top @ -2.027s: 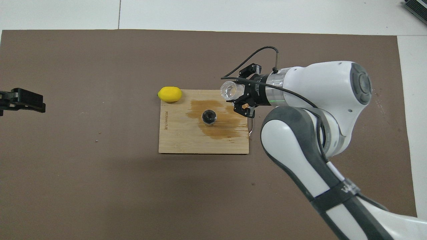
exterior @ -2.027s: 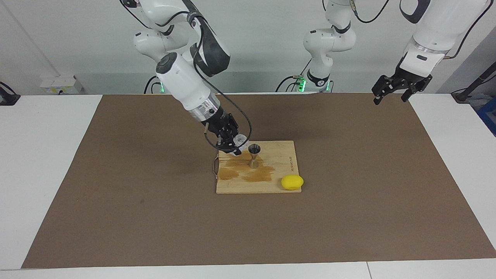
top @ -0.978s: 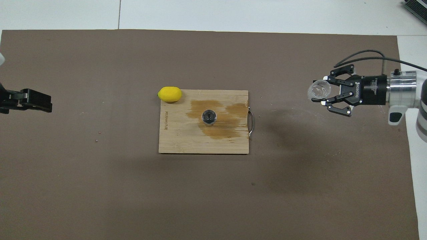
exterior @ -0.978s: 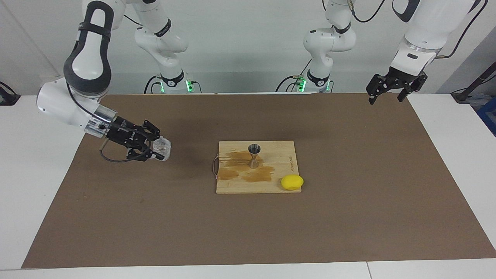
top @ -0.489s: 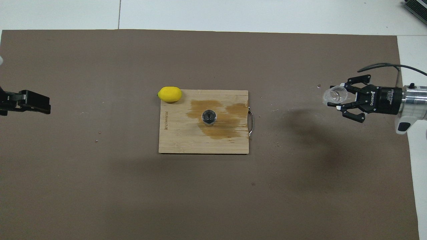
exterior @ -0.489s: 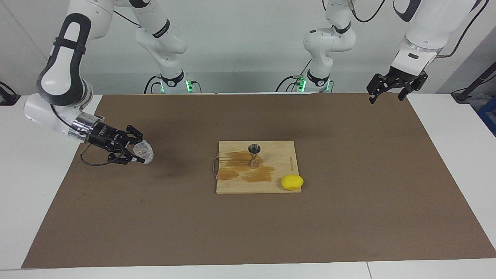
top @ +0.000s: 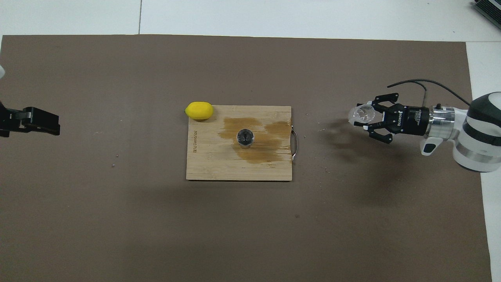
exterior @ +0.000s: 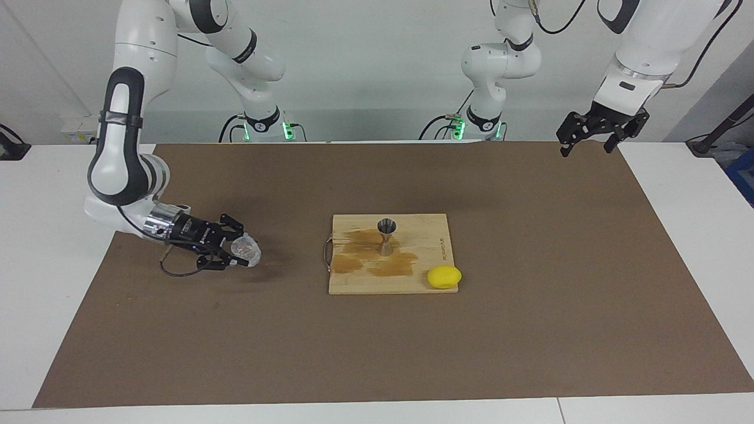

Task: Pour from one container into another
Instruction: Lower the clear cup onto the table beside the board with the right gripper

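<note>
right hand (exterior: 238, 253): lying near-level, low over the mat, clamped on the glass cup (exterior: 247, 251)
left hand (exterior: 591, 136): parked up high, fingers spread

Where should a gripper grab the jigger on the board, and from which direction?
Grip the jigger at its narrow waist, coming in level from the side. It stands upright on the wet cutting board, and both cones flare, so the waist keeps fingers from slipping. Probably come from the right arm's end, away from the lemon.
</note>
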Tool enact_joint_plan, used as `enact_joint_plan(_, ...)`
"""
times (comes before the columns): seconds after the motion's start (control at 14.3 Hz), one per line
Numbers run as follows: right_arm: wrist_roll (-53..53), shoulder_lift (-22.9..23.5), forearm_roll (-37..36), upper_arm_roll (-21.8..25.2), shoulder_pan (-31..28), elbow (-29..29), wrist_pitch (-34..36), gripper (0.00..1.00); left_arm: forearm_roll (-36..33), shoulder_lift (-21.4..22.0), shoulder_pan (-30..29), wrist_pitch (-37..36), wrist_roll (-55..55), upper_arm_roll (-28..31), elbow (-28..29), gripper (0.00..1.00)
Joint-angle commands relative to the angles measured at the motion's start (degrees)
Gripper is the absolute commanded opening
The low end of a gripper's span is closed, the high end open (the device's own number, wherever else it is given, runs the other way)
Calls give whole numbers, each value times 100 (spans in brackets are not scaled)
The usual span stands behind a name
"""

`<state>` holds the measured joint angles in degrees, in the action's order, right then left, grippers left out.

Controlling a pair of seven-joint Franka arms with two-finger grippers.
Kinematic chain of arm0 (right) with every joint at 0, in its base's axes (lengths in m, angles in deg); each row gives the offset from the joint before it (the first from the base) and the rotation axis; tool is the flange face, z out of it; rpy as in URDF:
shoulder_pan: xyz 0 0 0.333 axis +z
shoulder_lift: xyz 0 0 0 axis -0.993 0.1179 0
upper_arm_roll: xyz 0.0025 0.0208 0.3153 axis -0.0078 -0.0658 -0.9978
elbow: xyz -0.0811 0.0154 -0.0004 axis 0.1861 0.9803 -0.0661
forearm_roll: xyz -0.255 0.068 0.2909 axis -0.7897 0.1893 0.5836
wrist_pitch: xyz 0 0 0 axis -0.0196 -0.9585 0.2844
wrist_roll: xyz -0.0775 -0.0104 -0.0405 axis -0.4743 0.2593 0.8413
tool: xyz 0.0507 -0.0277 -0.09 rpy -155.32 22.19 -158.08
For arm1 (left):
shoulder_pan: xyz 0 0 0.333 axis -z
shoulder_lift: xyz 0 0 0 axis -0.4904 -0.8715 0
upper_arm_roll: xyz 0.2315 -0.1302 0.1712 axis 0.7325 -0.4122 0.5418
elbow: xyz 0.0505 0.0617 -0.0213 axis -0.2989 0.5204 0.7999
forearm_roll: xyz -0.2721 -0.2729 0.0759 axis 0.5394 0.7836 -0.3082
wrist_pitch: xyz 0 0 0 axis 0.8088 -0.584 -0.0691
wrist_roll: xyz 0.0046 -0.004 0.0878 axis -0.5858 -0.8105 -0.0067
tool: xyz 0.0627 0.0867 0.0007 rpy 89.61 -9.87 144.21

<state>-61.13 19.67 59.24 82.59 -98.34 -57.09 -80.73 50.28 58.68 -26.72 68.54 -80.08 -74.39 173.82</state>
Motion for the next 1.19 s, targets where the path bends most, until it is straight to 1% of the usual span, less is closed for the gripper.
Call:
enact_joint_plan(0.0, 430, 149, 367, -25, 70, -102, -1, 0, -38, 71, -10, -79, -14, 16, 48, 100)
enact_joint_plan(0.49, 1028, 185, 552, -25, 26, -612, -19, 0, -38, 88, -10, -79, -14, 25, 56, 100)
enact_joint_plan(0.63, 1221, 141, 544, -17, 0, -779, -123, 0, -38, 88, -10, -79, -14, 25, 56, 100)
enact_joint_plan(0.91, 1240, 132, 465, -8, -9, -885, -440, 0, -38, 88, -10, -53, 21, 16, 56, 100)
enact_joint_plan(1.12, 1240, 123, 369, -8, -53, -885, -449, 0, -38, 88, 8, -9, 65, 7, 56, 100)
